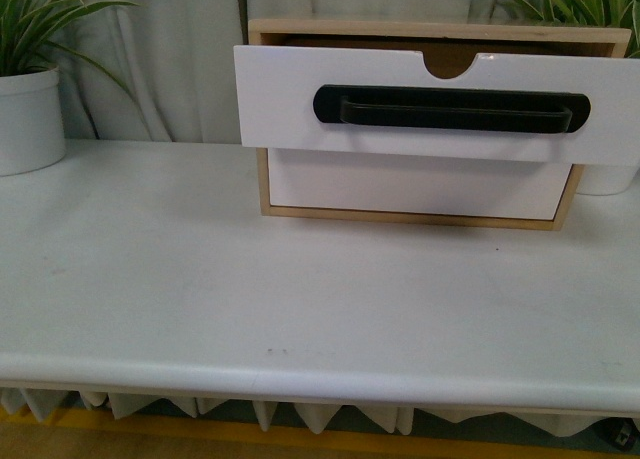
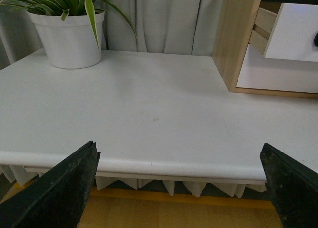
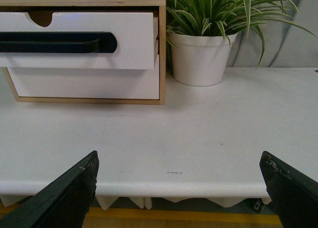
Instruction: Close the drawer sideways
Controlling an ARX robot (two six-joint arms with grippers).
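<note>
The drawer (image 1: 280,99), white-fronted with a long black bar handle (image 1: 450,109) and a semicircular notch (image 1: 450,64), stands pulled out of the wood-framed cabinet (image 1: 420,217) at the back of the white table. It also shows in the left wrist view (image 2: 293,34) and the right wrist view (image 3: 129,39). Neither arm shows in the front view. My left gripper (image 2: 181,156) is open and empty, held off the table's front edge, left of the cabinet. My right gripper (image 3: 179,161) is open and empty, off the front edge, right of the cabinet's middle.
A plain white drawer front (image 1: 410,184) sits shut below the open one. A potted plant in a white pot (image 1: 25,119) stands at the table's back left, another (image 3: 201,56) right of the cabinet. Curtains hang behind. The table's front edge (image 1: 300,374) is rounded.
</note>
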